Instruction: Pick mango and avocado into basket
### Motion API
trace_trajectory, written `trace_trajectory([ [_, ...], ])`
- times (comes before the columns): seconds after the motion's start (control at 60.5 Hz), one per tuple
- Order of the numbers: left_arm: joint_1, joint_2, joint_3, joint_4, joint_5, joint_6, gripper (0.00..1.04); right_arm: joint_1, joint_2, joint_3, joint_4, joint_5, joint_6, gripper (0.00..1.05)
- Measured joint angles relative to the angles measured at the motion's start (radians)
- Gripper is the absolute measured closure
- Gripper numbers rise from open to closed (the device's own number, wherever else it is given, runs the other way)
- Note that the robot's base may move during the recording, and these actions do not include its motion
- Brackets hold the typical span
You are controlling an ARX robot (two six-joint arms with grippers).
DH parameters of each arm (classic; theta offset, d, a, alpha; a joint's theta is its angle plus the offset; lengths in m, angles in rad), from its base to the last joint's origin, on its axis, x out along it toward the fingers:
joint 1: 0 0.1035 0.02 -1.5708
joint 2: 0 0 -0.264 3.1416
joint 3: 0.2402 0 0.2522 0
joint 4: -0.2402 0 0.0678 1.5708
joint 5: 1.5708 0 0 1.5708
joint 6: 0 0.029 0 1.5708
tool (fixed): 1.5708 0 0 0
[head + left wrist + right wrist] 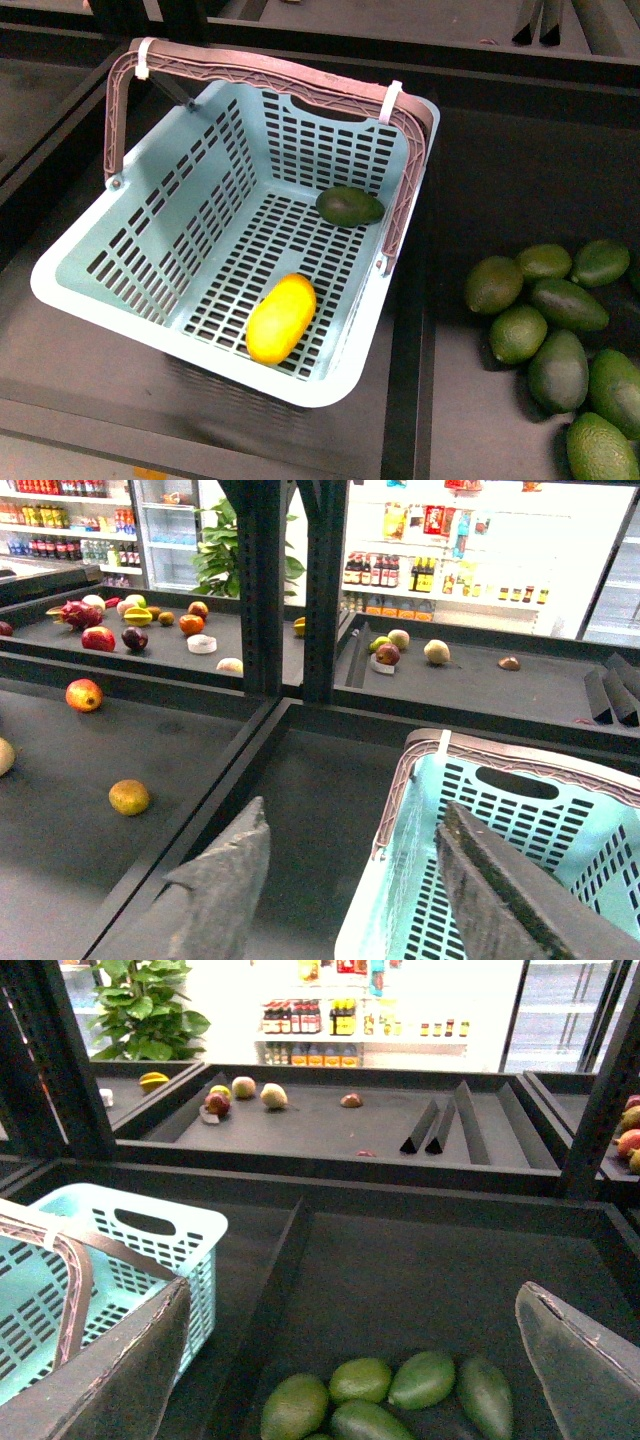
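Observation:
The light teal basket stands on the dark shelf with its brown handle raised upright. On its slotted floor near the front lies the yellow mango. A dark green avocado rests at the far right corner of the basket floor. Neither arm shows in the front view. My left gripper hangs open above the basket's left rim, nothing between its fingers. My right gripper is open too, above loose green avocados, with the basket off to one side.
Several more green avocados lie in a heap in the bin right of the basket. Black dividers separate the bins. Far shelves hold assorted fruit, and two black wedges stand on a back shelf.

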Motion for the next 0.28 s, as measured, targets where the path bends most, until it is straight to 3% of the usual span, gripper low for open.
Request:
trace_trajectory([
  [0.215,0.000,0.000,0.000,0.000,0.000,0.000,0.08,0.000,0.000,0.000,0.000,0.000,0.000,0.09],
  [0.281,0.000,0.000,0.000,0.000,0.000,0.001,0.09,0.000,0.000,0.000,0.000,0.000,0.000,0.09],
])
